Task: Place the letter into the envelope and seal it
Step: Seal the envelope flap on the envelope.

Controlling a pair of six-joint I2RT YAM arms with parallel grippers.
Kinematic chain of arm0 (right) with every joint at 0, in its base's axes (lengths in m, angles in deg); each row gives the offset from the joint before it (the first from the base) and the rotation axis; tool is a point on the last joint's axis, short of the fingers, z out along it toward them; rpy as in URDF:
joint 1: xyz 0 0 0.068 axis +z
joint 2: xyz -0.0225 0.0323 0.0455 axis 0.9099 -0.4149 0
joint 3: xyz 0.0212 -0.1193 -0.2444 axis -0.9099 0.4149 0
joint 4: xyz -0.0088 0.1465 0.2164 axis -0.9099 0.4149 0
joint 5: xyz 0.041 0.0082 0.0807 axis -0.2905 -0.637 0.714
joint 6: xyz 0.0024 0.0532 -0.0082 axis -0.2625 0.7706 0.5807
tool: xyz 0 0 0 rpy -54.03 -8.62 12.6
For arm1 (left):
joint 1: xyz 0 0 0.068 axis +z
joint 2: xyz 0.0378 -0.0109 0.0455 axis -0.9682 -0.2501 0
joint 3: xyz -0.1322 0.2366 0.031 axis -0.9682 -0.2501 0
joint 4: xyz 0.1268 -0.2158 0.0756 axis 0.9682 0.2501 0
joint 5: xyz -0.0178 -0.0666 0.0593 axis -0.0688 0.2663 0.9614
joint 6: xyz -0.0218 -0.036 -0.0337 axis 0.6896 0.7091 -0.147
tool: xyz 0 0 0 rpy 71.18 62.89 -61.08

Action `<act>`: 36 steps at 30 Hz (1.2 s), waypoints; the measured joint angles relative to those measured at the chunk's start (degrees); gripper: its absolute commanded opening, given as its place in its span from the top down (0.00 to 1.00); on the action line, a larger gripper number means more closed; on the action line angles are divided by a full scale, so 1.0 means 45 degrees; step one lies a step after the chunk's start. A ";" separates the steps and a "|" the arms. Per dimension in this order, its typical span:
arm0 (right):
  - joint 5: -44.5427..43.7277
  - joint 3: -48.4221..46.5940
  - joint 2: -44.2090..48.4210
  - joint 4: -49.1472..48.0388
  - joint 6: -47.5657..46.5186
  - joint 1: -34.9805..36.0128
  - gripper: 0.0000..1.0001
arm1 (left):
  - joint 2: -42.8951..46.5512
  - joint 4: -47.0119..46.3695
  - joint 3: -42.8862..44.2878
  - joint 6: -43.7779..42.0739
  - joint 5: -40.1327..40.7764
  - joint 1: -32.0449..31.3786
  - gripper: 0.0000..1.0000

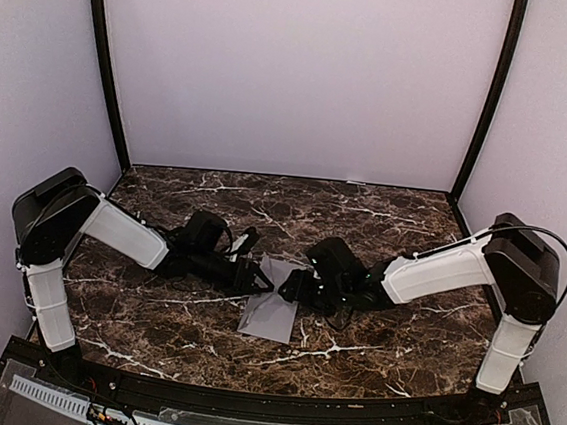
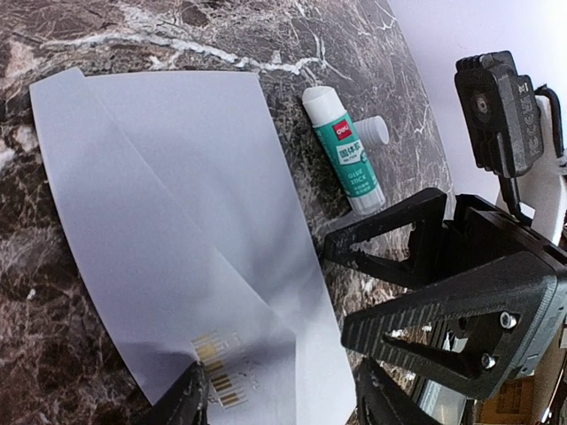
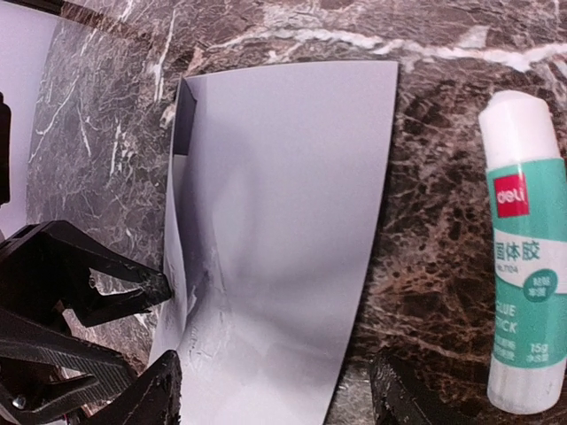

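Envelope count: one envelope (image 1: 269, 314), pale grey-lavender.
Envelope place: flat on the dark marble table (image 1: 370, 361), between the two claws and under their tips.
Glue stick count: one glue stick (image 2: 347, 152), white and green, lying on its side just beside the envelope's long edge, not on the paper.
Cap count: one small white cap (image 2: 373, 129), loose, just beside the stick.
Printed strip: one tan patterned strip (image 2: 219, 370) at the envelope's near end.
Left claw (image 2: 279, 390): fingers apart, either side of the envelope's near end. One tip rests by the tan strip, and nothing is clamped.
Right claw (image 3: 276, 381): fingers wide apart over the envelope's end, gripping nothing. Whether the tips touch the paper cannot be told.
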 measured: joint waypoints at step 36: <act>0.1681 -0.0432 -0.0034 -0.1282 -0.0923 -0.0607 0.94 | -0.0350 -0.0189 -0.0267 0.0423 -0.0121 -0.0005 0.66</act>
